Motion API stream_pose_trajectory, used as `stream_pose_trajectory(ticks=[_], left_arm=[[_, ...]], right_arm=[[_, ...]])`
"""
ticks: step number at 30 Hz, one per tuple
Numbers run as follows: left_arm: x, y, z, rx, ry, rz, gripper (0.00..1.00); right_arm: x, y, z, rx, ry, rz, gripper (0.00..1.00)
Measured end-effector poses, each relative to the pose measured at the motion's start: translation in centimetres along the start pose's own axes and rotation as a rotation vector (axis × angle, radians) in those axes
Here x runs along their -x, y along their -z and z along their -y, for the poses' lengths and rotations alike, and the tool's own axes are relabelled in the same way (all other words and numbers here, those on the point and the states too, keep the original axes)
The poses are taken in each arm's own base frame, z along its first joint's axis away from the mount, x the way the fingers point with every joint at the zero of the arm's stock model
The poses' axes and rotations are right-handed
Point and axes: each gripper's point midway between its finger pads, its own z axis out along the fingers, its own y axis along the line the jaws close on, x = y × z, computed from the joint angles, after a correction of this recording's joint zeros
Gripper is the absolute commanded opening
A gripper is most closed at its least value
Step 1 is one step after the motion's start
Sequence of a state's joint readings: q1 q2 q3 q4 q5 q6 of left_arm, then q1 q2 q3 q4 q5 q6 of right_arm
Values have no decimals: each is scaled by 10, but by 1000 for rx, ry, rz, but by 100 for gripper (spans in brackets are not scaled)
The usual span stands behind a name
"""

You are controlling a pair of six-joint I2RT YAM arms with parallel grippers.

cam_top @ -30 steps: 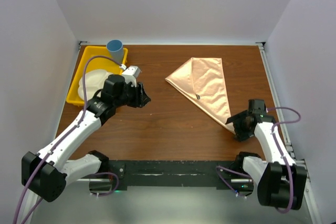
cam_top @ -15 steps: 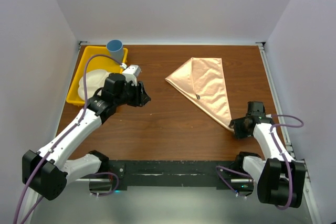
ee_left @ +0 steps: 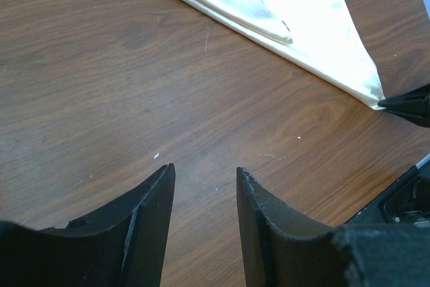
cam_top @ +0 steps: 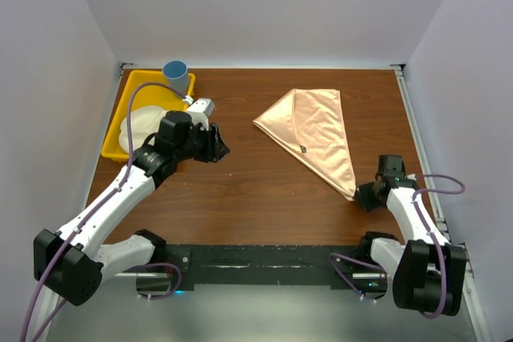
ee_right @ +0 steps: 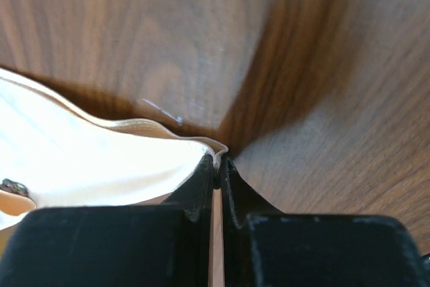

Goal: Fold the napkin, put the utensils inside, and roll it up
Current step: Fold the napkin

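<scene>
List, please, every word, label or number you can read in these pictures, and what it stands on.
None can be read.
The small dark tag on the napkin is too small to tell whether it bears any text.

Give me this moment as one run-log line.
stage: napkin folded to a triangle, flat on table | right jaws: shut on napkin's near corner | left jaws: open, empty, over bare table
</scene>
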State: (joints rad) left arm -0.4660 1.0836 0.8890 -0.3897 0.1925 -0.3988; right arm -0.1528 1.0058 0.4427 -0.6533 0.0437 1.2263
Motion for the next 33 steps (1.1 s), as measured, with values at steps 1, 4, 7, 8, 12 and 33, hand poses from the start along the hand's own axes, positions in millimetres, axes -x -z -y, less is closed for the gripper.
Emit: stream_pose_trajectory(ticks=[1, 4, 7, 8, 12, 33], left_arm=[[0, 0, 0, 1, 0, 0, 46], [0, 0, -1, 4, 0, 1, 46], [0, 0, -1, 6, 0, 2, 46], [0, 0, -1, 6, 0, 2, 46], [-1, -2, -3, 13, 1, -3, 46], [-18, -15, -21, 123, 57, -125, 46]], right_arm=[[2, 1, -2, -2, 25, 2, 0], [11, 11, -21, 26, 126, 21, 0], [19, 28, -60, 102, 294, 50, 0], [17, 34, -75, 125, 374, 56, 0], [-10, 58, -147, 264, 701, 80, 0], [-130, 37, -311, 459, 1480, 87, 0]])
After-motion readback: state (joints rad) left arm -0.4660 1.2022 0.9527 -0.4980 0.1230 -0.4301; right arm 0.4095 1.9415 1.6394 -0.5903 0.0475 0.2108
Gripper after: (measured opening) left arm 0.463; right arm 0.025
